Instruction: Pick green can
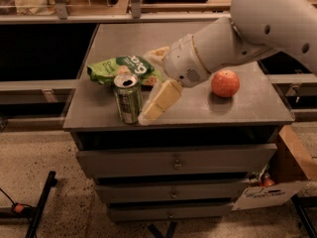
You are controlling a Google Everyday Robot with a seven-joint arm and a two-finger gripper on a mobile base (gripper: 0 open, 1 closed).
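The green can [128,99] stands upright near the front left edge of the grey cabinet top [237,108], its silver top with the pull-tab hole showing. My gripper [148,87] sits just right of the can, open. One cream finger [159,102] reaches down beside the can's right side and the other finger [156,53] is farther back over the snack bag. The can is not between the fingers. The white arm comes in from the upper right.
A flat green snack bag [124,68] lies just behind the can. A red apple [225,83] sits to the right on the top. Drawers [174,162] are below. A cardboard box [292,167] stands on the floor at right, and shelving runs behind.
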